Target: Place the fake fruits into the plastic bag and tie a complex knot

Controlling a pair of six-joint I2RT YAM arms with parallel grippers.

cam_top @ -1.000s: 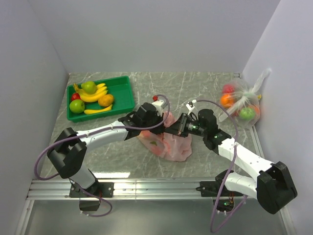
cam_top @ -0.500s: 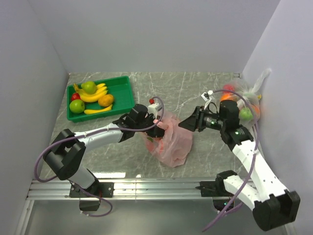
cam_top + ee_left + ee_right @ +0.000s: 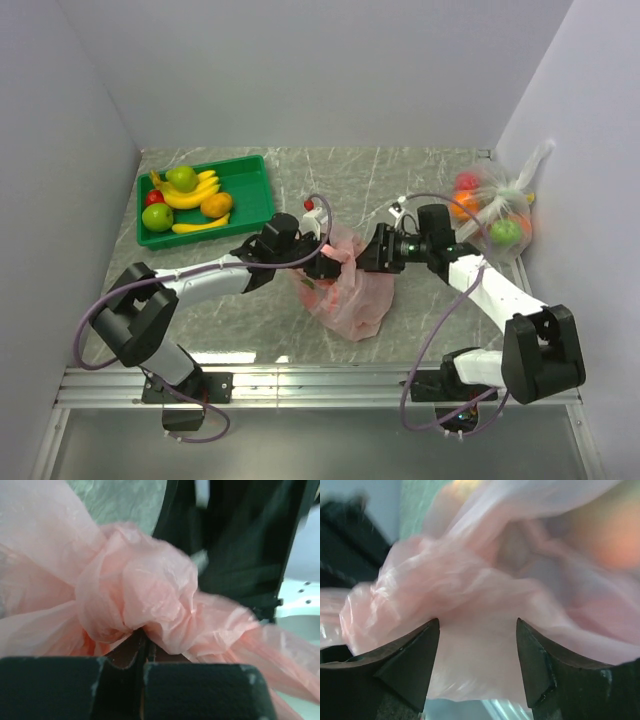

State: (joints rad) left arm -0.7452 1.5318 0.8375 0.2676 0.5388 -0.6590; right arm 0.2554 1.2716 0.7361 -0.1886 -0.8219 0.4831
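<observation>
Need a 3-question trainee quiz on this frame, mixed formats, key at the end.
1. True or false: the left gripper is shut on the pink plastic bag.
2. The green tray stands: A) at the far left, B) at the far right, C) under the bag.
3. Fill in: the jaws of the right gripper stand ____.
Key: 1 true; 2 A; 3 open.

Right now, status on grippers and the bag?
Left gripper shut on pink bag by the knot. Right gripper open, bag film between its fingers. Nothing seen blocking.
</observation>
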